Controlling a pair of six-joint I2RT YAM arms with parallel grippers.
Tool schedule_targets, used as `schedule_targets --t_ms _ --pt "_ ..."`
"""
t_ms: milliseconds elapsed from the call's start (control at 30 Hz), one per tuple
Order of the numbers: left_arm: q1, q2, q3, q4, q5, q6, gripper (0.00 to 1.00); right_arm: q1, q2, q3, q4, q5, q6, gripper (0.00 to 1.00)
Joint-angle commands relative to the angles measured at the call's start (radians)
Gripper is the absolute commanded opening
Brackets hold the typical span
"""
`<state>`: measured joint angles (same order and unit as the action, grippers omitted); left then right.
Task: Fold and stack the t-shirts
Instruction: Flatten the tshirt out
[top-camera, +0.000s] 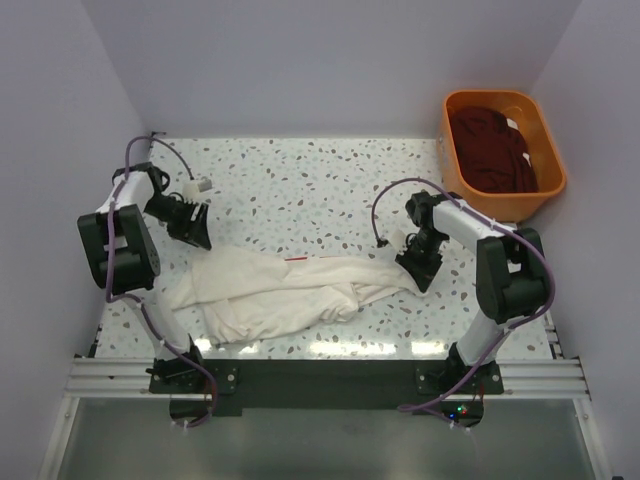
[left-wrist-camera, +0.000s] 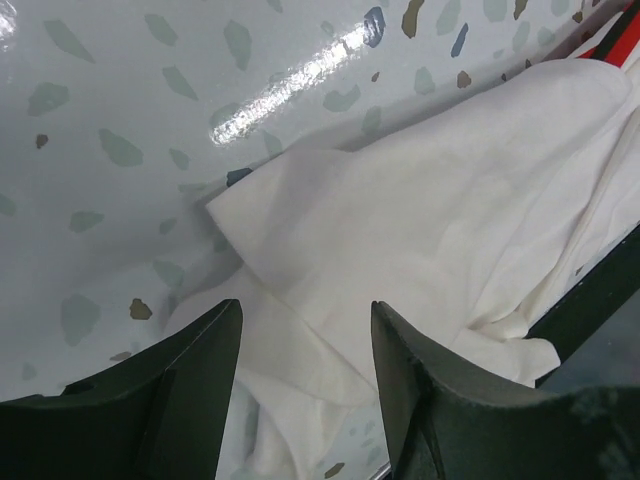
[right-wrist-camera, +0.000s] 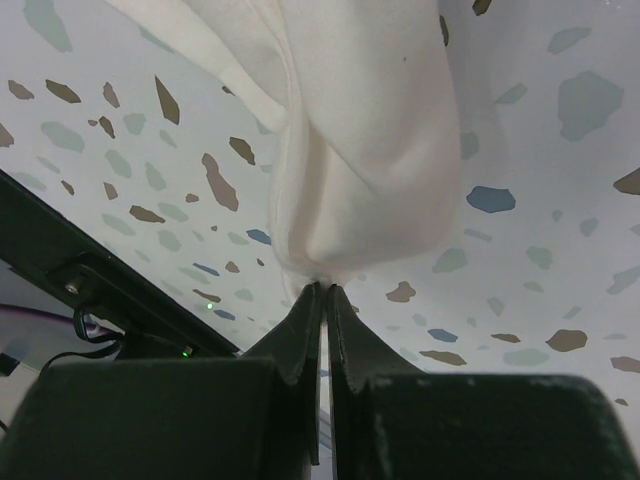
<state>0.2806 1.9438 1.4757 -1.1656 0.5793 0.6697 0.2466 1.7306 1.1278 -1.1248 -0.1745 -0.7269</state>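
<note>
One cream-white shirt (top-camera: 280, 290) lies crumpled on the tabletop (top-camera: 300, 180), long axis left to right between my arms. My right hand (right-wrist-camera: 322, 292) is pinched tight on its right end. My left hand (top-camera: 193, 232), part open and empty, hovers just behind its left end.

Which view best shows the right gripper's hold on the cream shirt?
Right wrist: the right gripper pinches a bunched end of the cream-white t-shirt. Top external shows it small and distant; left wrist shows only other parts of the shirt.

Lab booth: blank walls (top-camera: 300, 60), speckled table (top-camera: 300, 190)
</note>
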Motion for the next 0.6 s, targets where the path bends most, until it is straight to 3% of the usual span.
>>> schedule_targets --t_ms 0,433,567 --pt "-0.012 0.023 0.029 0.009 0.017 -0.122 0.59 -0.003 -0.022 0.018 0.013 0.001 -0.012 0.0" --pt "-0.026 0.124 0.003 0.046 0.005 -0.272 0.61 -0.006 -0.008 0.032 0.014 0.0 -0.002 0.0" --pt "-0.024 0.147 0.018 0.043 0.066 -0.297 0.6 -0.007 -0.008 0.043 0.011 0.001 -0.002 0.0"
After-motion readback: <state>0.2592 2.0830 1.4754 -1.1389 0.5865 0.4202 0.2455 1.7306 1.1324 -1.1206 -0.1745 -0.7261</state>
